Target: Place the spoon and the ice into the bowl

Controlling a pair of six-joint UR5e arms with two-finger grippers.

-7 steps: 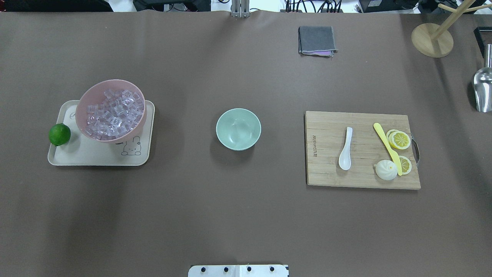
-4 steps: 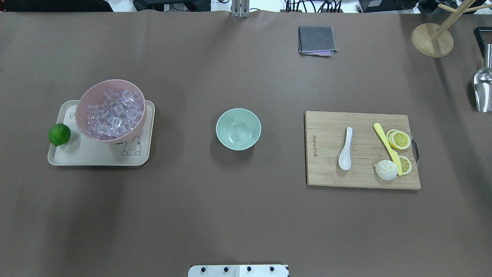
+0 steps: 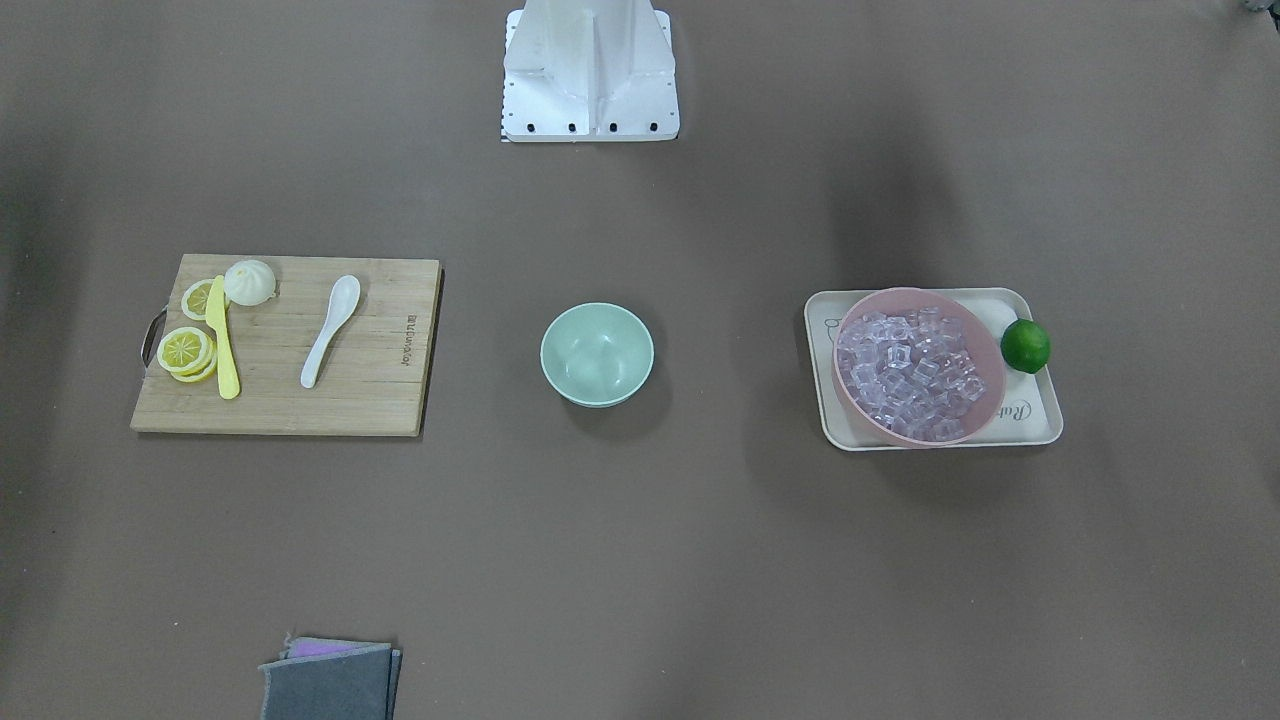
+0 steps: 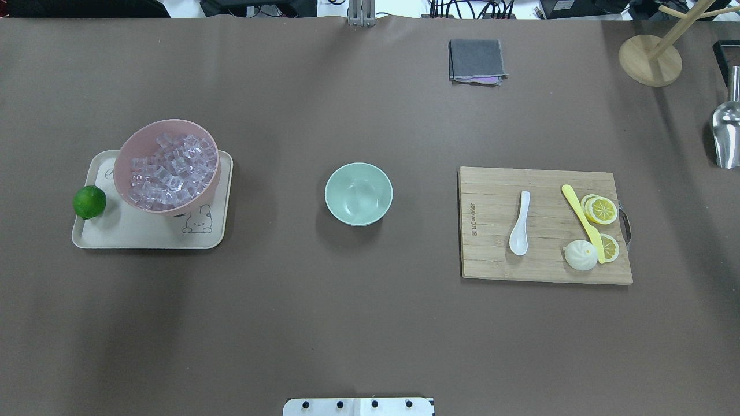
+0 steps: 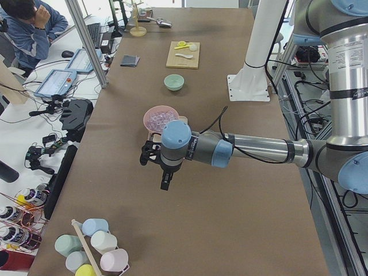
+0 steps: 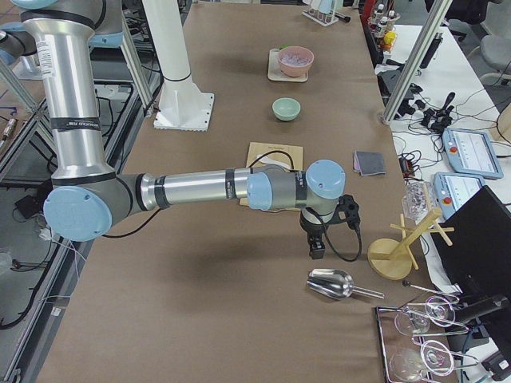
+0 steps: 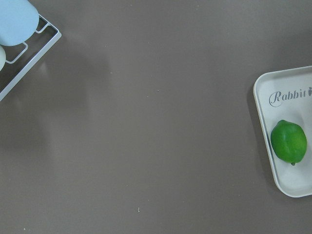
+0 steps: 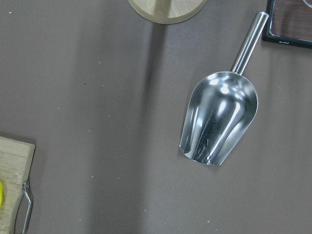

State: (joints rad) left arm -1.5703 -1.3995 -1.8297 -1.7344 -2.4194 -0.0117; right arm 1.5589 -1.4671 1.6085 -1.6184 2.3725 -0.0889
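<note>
Tools stand at the outset of the task. The left tool [image 5: 165,184] hangs above bare desk [image 4: 358,323] with nothing seen in it. The right tool [image 6: 317,249] hangs likewise, a metal scoop [image 8: 219,119] lying on the desk just beside and below it. Only the side views show either tool, so how far the jaws stand apart cannot be told. Inward from the left tool comes the near end of the tray [image 4: 139,238], with the lime [image 4: 89,201] on it. Past the lime stands the pink bowl [image 4: 122,151], heaped with ice [image 4: 173,170]. Inward from the right tool lies the cutting board [image 4: 491,260]. The yellow knife [image 4: 581,219] is on its nearer part, and the spoon [image 4: 520,224] lies flat beyond the knife. The bowl [image 4: 358,193] sits empty between the two tools, well apart from both. Judgement: neither item is yet grasped, and the step in hand is the first approach. The next move calls for the right tool to travel over the board and close across the spoon's narrow handle, clear of the knife. The left tool must single out one small, probably slippery cube from the heap.
</note>
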